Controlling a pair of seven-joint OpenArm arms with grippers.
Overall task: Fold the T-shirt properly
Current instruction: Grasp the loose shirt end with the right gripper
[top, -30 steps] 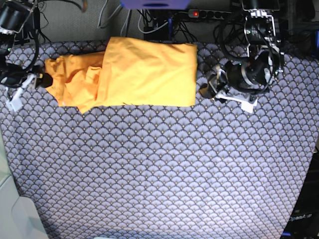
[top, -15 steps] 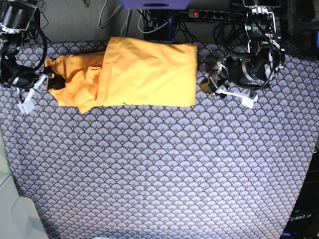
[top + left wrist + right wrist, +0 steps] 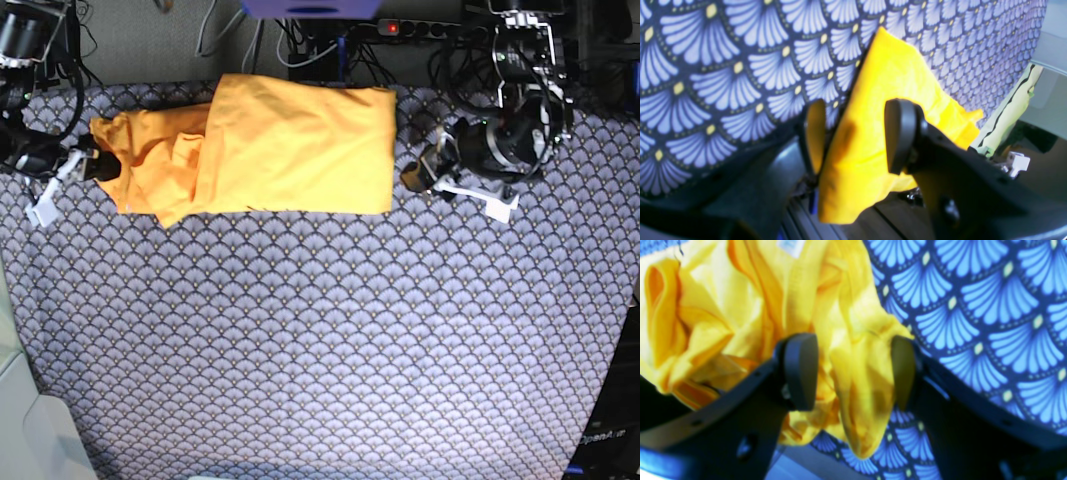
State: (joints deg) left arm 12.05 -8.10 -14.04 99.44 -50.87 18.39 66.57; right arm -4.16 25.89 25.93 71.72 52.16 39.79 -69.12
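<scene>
Broadly, we judge the T-shirt (image 3: 290,145) partly folded at the table cover's (image 3: 330,340) far edge: body doubled flat, collar end bunched. Right gripper (image 3: 853,371) straddles that bunch, jaws apart; left gripper (image 3: 853,135), jaws apart, at the opposite edge (neither clamped). Ample bare cover lies nearer for folding.

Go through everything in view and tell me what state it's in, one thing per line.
T-shirt: partly folded, flat on the left, bunched on the right.
Left gripper: open, jaws either side of the shirt's edge.
Right gripper: open, jaws around bunched cloth.
Table cover: spread flat.
</scene>
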